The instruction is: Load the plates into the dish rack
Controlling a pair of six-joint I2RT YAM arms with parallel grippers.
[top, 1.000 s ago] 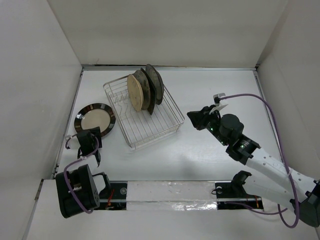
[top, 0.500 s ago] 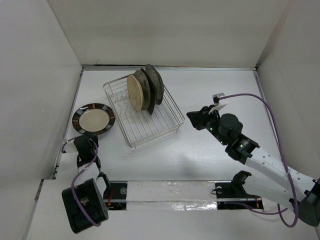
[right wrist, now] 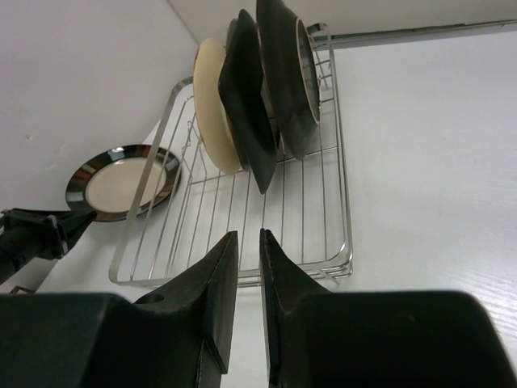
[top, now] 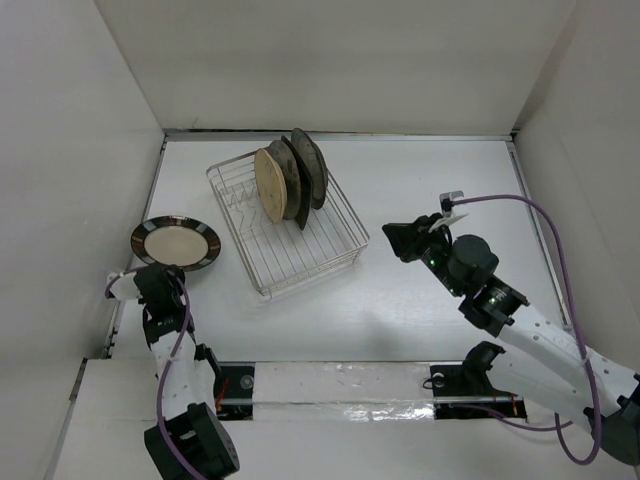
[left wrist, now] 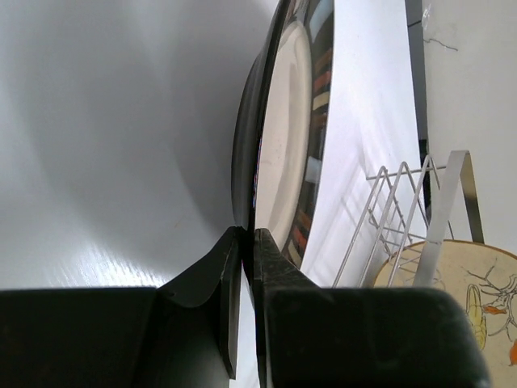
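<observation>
The black-striped-rim cream plate (top: 175, 245) (left wrist: 283, 137) (right wrist: 121, 182) is tipped up off the table at the far left. My left gripper (top: 158, 276) (left wrist: 249, 234) is shut on its near rim. The silver wire dish rack (top: 345, 215) (right wrist: 323, 234) (left wrist: 396, 218) holds four plates on edge: a tan round one (top: 268, 185) (right wrist: 212, 105), a dark square one (top: 292, 195) (right wrist: 246, 97) and two dark round ones (top: 312, 165) (right wrist: 287, 81). My right gripper (top: 392, 238) (right wrist: 249, 234) hovers to the right of the rack. Its fingers stand a narrow gap apart, with nothing between them.
White walls enclose the table on the left, back and right; the left wall (top: 80, 180) is close to the held plate. A purple cable (top: 530, 215) loops over the right arm. A taped strip (top: 340, 385) runs along the near edge.
My left gripper has shut on the striped plate's rim and drawn it left, tipping it up off the table. The right arm has shifted slightly right.
</observation>
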